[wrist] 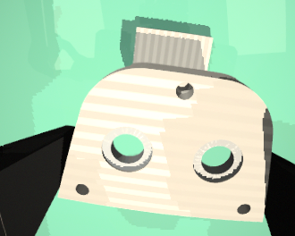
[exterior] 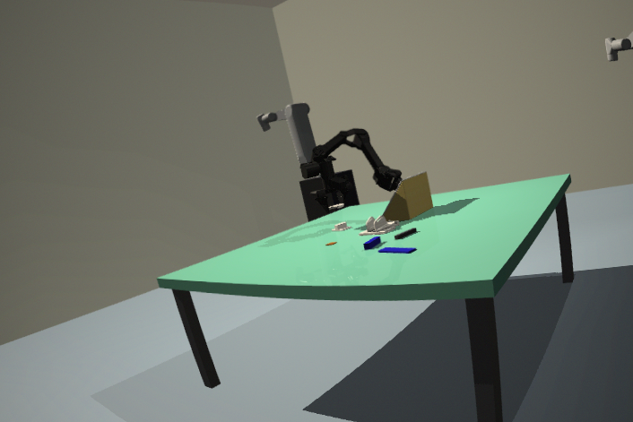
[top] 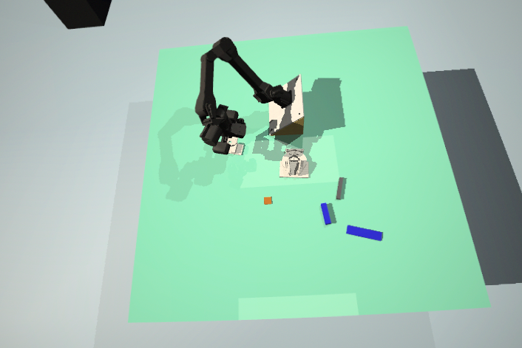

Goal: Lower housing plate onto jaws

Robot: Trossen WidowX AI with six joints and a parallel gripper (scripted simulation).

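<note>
The housing plate is pale, with a rounded top edge, two large ringed holes and three small ones. My gripper is shut on its two sides and holds it above the table; green shows through the large holes. In the top view the hand hides much of the plate. The pale base stands to the right of my hand in the top view, with the two jaws upright on it. The plate is apart from them. The pins and stubs are too small to make out.
A pale block lies on the table near and below the held plate. A wedge-shaped stand bears the arm's base. An orange piece, two blue bars and a dark bar lie on the table.
</note>
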